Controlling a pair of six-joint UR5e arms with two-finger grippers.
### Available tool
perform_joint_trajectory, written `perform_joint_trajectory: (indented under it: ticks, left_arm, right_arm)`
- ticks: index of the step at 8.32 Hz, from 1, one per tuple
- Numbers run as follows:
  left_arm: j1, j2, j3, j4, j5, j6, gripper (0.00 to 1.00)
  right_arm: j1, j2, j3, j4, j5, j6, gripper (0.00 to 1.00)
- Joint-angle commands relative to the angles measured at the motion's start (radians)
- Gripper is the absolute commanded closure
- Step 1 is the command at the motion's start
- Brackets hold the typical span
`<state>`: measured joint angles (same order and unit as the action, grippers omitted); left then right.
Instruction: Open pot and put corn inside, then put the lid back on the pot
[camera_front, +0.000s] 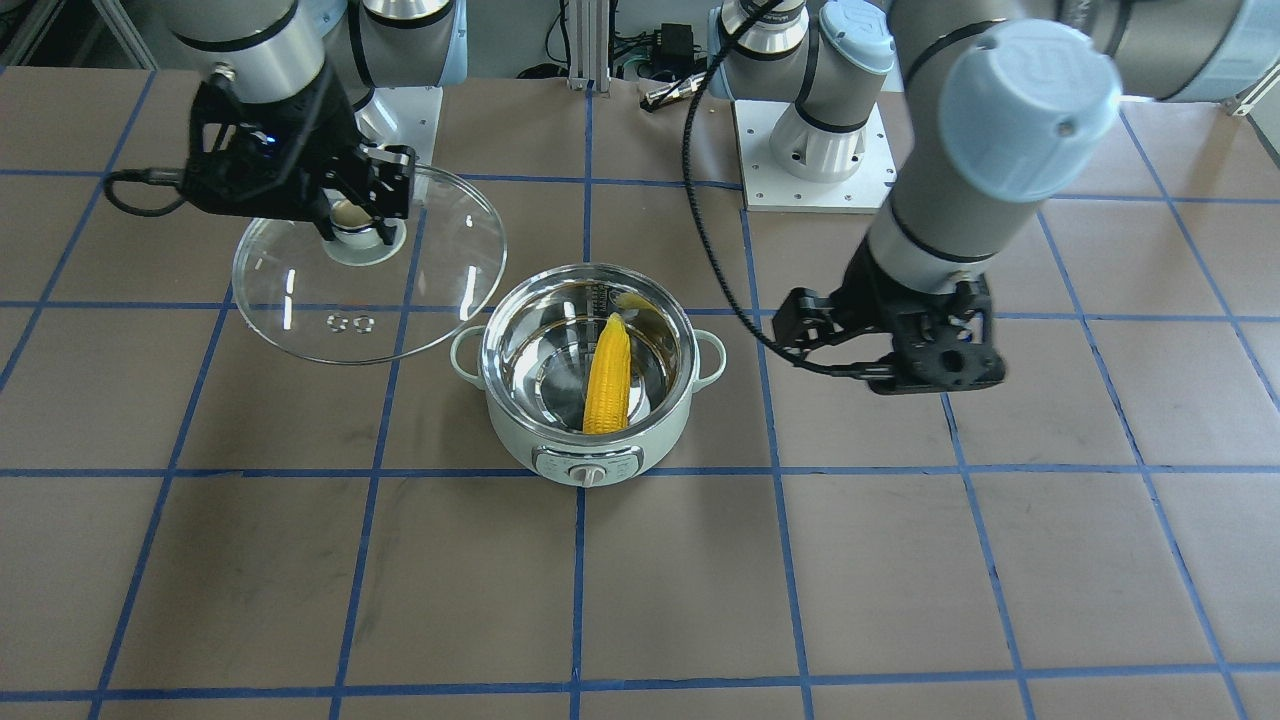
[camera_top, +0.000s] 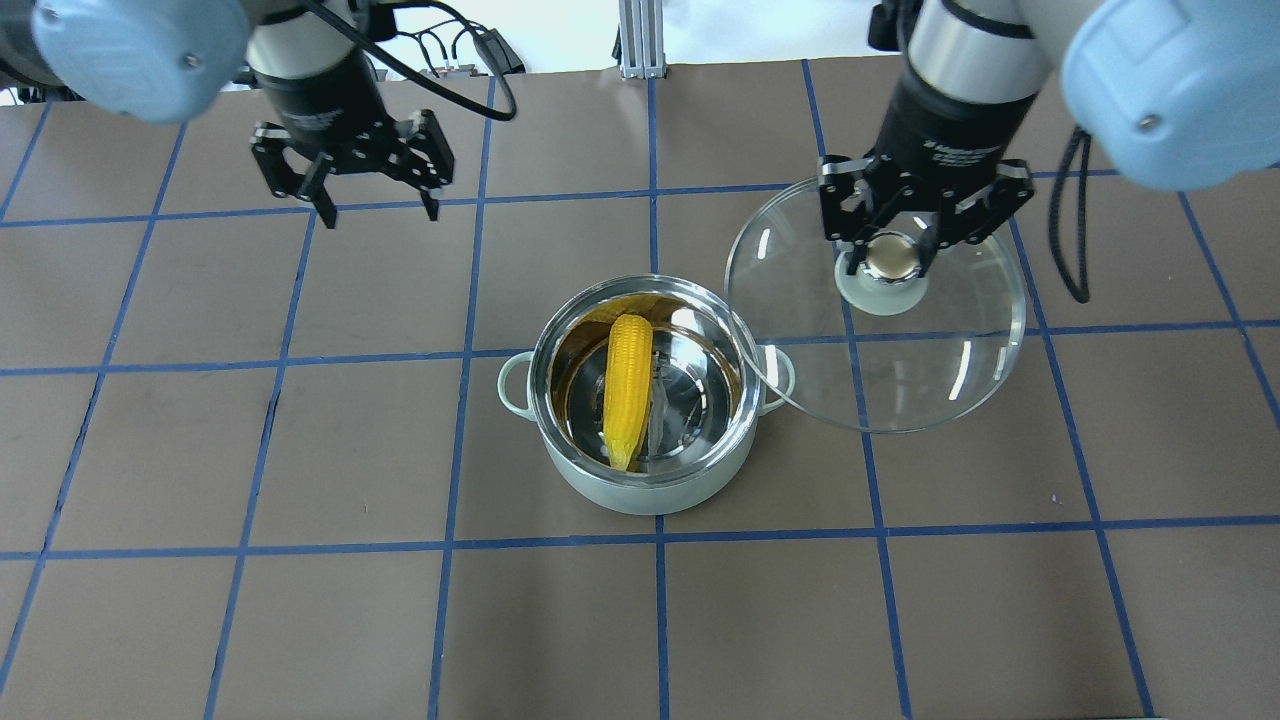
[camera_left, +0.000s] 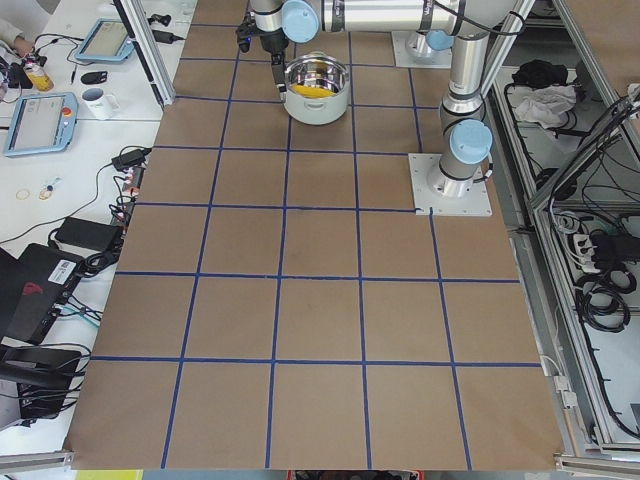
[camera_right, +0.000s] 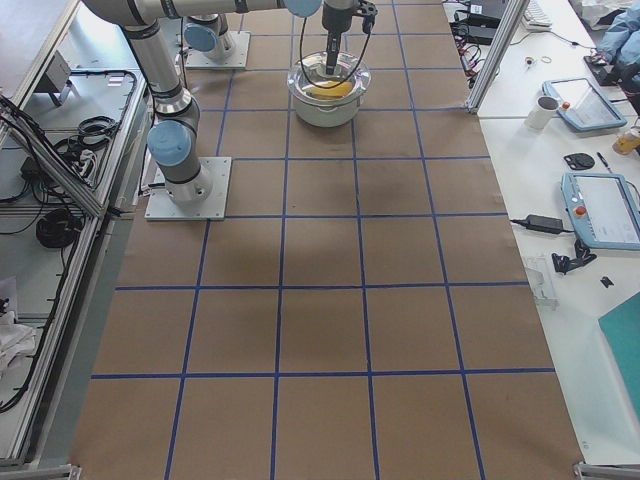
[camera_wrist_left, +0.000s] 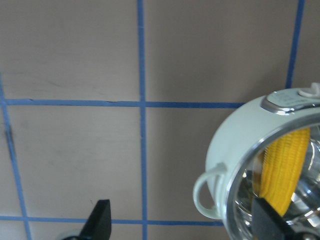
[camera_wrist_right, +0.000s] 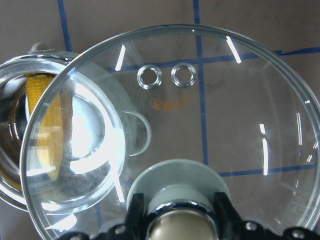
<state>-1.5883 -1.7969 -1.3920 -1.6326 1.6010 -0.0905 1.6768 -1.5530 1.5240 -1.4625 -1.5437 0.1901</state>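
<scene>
the pot (camera_top: 640, 500) stands open about midway between the left and right edges of the tabletop (camera_top: 300, 450), its control dial (camera_front: 590, 474) facing the operators' edge. the corn (camera_top: 627, 385) lies inside on the shiny steel bottom, running lengthwise from the dial side with its pale tapered tip pointing toward the robot's edge.

the right hand (camera_top: 892, 255) is clamped on the gold-topped knob (camera_wrist_right: 182, 227) of the lid (camera_top: 920, 360) and holds the glass disc up over the tabletop on the side of the pot toward the right edge. in the overhead view the lid's rim overlaps the pot's loop handle on that side.

the left hand (camera_top: 378, 205) hangs on the side toward the left edge, apart from the pot, its fingers spread wide with nothing between them.
</scene>
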Motion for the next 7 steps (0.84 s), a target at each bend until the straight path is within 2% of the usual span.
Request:
perform_joint_trajectory:
  ticks: [1, 3, 7]
  left_arm:
    - [0.111, 0.016, 0.045, -0.024, 0.087, 0.032, 0.0]
    - [0.11, 0.034, 0.045, -0.026, 0.089, 0.031, 0.0]
    - [0.108, 0.089, 0.044, -0.027, 0.093, 0.031, 0.0]
  right_arm:
    - [0.226, 0.124, -0.005, -0.134, 0.005, 0.222, 0.85]
    - [0.291, 0.198, -0.022, -0.214, 0.017, 0.317, 0.85]
    - [0.32, 0.275, -0.059, -0.231, 0.024, 0.331, 0.84]
